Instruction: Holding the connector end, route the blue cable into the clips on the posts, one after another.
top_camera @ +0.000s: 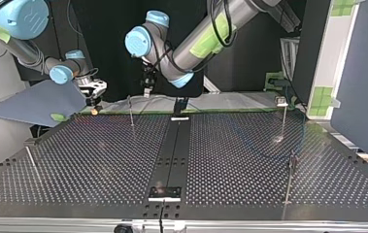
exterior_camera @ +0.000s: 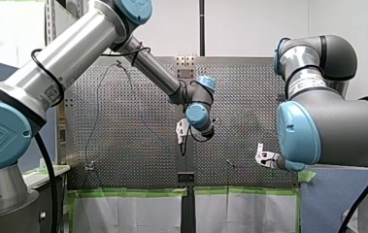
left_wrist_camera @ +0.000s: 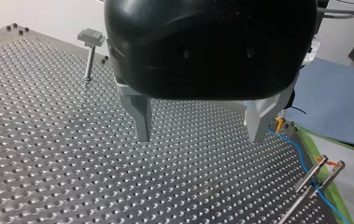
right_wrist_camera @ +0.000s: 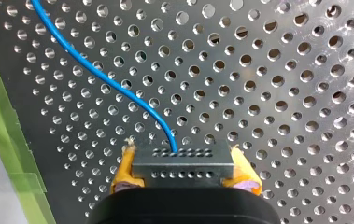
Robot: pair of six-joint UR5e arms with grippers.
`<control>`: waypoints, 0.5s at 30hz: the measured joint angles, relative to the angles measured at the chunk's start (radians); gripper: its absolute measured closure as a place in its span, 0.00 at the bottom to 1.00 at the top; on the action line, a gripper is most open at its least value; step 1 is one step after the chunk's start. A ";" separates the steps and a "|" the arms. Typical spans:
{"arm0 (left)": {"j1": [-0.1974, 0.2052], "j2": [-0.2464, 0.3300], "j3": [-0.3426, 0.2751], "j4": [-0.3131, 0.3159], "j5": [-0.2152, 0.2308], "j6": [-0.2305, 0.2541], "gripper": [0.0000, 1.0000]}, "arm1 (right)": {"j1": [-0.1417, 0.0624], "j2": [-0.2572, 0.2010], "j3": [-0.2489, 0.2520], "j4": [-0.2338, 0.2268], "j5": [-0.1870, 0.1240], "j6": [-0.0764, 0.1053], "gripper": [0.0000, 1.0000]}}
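My right gripper (right_wrist_camera: pixel 184 176) is shut with its yellow pads on the grey connector block (right_wrist_camera: pixel 184 161). The blue cable (right_wrist_camera: pixel 118 88) leaves the connector and curves away over the perforated plate. In the left wrist view the blue cable (left_wrist_camera: pixel 300 156) runs from the right gripper's orange-yellow pads (left_wrist_camera: pixel 279 123) to the clip head of a slim post (left_wrist_camera: pixel 317 170). My left gripper (left_wrist_camera: pixel 200 137) hangs above the plate, its metal fingers open with nothing between them. At the top view's left my right gripper (top_camera: pixel 94 99) sits low at the table's far edge; my left gripper (top_camera: pixel 146 90) hovers near the middle.
More thin posts stand on the plate: one near the far middle (top_camera: pixel 130 109), two at the top view's right (top_camera: pixel 284 116) (top_camera: pixel 291 174), one at its left (top_camera: pixel 30 155). A clip-topped post (left_wrist_camera: pixel 90 51) stands beyond my left gripper. Green tape (right_wrist_camera: pixel 6 140) lines the plate edge; a blue-grey sheet (top_camera: pixel 41 104) lies beside my right gripper.
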 joint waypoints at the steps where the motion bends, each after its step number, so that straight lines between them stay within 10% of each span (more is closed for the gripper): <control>1: 0.003 0.010 -0.010 0.004 0.000 -0.004 0.00 | 0.000 0.000 0.000 0.000 0.000 0.000 1.00; 15: 0.039 0.146 -0.147 0.130 -0.012 -0.081 0.00 | 0.001 0.000 0.000 -0.001 -0.007 0.003 1.00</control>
